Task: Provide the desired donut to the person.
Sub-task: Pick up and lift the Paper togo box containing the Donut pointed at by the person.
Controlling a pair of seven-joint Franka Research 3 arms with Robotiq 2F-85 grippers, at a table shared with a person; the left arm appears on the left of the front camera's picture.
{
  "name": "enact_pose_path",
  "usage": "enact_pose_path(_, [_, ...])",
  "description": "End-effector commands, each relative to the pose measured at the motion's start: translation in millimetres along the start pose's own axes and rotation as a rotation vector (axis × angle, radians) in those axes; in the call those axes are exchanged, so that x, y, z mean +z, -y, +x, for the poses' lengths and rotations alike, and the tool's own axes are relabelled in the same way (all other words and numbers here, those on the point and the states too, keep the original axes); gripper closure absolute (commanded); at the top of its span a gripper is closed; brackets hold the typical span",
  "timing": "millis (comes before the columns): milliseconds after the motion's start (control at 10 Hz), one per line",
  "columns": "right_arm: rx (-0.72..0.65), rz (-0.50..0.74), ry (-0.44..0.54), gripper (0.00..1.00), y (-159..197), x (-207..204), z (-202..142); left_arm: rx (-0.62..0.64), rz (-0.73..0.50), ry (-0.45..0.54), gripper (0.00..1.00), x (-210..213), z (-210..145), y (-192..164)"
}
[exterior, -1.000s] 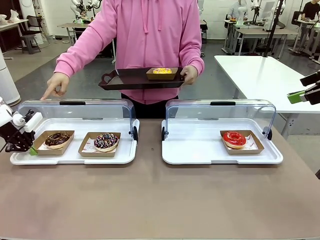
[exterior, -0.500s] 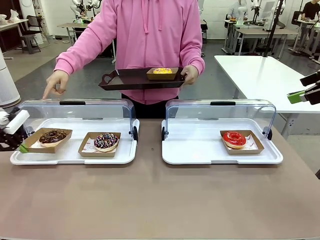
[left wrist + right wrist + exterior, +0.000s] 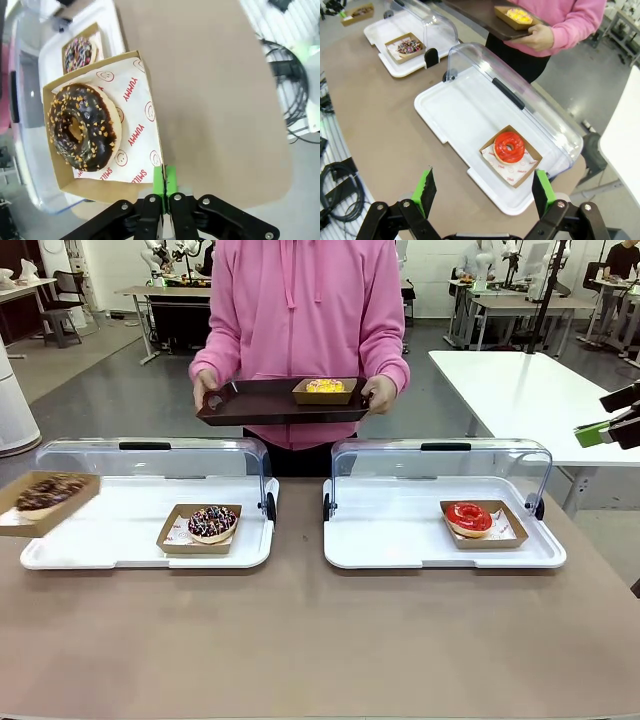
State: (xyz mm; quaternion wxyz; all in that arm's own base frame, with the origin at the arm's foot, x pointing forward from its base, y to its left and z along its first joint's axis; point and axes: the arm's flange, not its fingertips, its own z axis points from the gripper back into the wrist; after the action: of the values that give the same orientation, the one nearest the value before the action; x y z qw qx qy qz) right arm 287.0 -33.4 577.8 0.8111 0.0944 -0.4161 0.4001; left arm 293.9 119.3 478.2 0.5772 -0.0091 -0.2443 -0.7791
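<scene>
as the chocolate donut with nut crumbs is lying in its brown cardboard tray on a printed paper liner, the left gripper is clamping its green pads tight on one rim of that tray. in the front view the same donut and tray are hanging tilted in the air at the picture's left edge, over the left end of the white display tray. a sprinkle donut in its own cardboard tray is sitting on that display tray, under the raised clear lid.

across the table the person in a pink hoodie is standing and holding a dark serving tray level, one hand gripping its handle end and the other hand gripping the opposite end. a yellow donut in a cardboard tray is resting on it.

a second white display tray is lying to the right, apart from the first, with its clear lid up and a red glazed donut sitting near its right end. the right gripper is hovering high above this tray's near corner, its jaws spread wide and grasping nothing.
</scene>
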Motion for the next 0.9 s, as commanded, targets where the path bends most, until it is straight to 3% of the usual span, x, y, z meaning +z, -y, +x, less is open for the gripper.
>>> enact_pose_path(0, [-0.013, -0.009, -0.024, 0.00, -1, 0, -1, 0.002, 0.063, -0.014, 1.00, 40, 36, 63])
enact_pose_path(200, [-0.013, -0.009, -0.024, 0.00, -1, 0, -1, -0.024, 0.180, -0.074, 1.00, 80, 60, 64])
enact_pose_path(400, [-0.013, -0.009, -0.024, 0.00, -1, 0, -1, -0.068, 0.158, -0.084, 1.00, 102, 83, 50])
enact_pose_path(500, [-0.013, -0.009, -0.024, 0.00, -1, 0, -1, -0.044, 0.102, -0.051, 1.00, 102, 82, 35])
enact_pose_path(600, [-0.013, -0.009, -0.024, 0.00, -1, 0, -1, -0.067, 0.197, -0.072, 1.00, 109, 75, 61])
enact_pose_path(800, [-0.013, -0.009, -0.024, 0.00, -1, 0, -1, -0.067, 0.197, -0.072, 1.00, 109, 75, 61])
